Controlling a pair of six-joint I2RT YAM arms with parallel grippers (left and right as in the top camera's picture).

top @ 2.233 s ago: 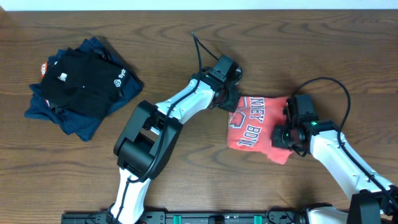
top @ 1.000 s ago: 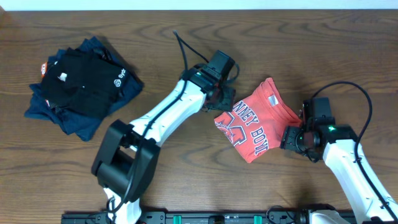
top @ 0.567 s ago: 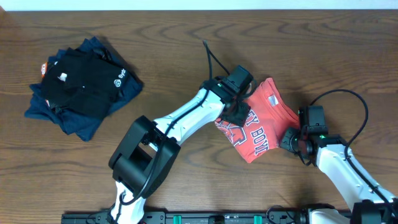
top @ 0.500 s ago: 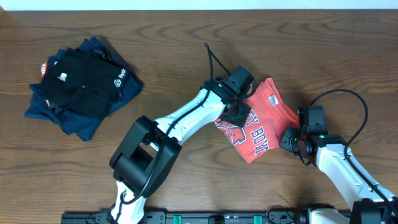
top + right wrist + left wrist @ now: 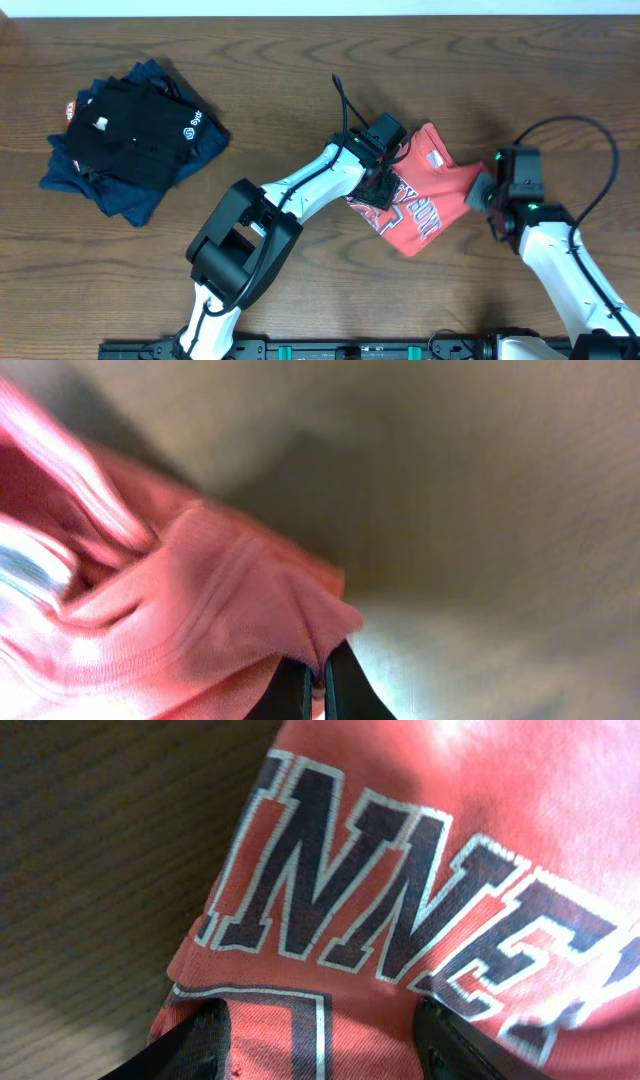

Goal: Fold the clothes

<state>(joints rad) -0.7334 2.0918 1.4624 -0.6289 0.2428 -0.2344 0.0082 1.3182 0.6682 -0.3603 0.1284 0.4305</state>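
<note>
At 10 o'clock on the brown wooden worktop, a loose heap: black shirt with a small white logo on top, navy-blue garments underneath, well apart from everything else.

Next, from 6 o'clock and angled toward 2 o'clock, the white-and-black left arm, ending in the left claw at the 9 o'clock edge of the T-shirt. From the left wrist: open, 2 dark fingers set wide apart, tips down at the cloth, flat printed fabric across the gap. Dark-navy block lettering with white outline on coral-red cotton, bare wood toward 9 o'clock of that view.

Just right of centre, toward 3 o'clock on the worktop, the T-shirt itself: crumpled, partly folded over, lettering up, white neck tag near its 12 o'clock side, 1 corner stretched toward 3 o'clock. That corner: off the wood.

At that stretched corner, the right claw: closed tight on a pinch of the T-shirt. From the right wrist, 2 dark fingertips nearly touching at 6 o'clock, a peak of coral-red cloth nipped between, the rest bunched toward 9 o'clock and blurred. Last, the right arm, white, running off toward 5 o'clock.
</note>
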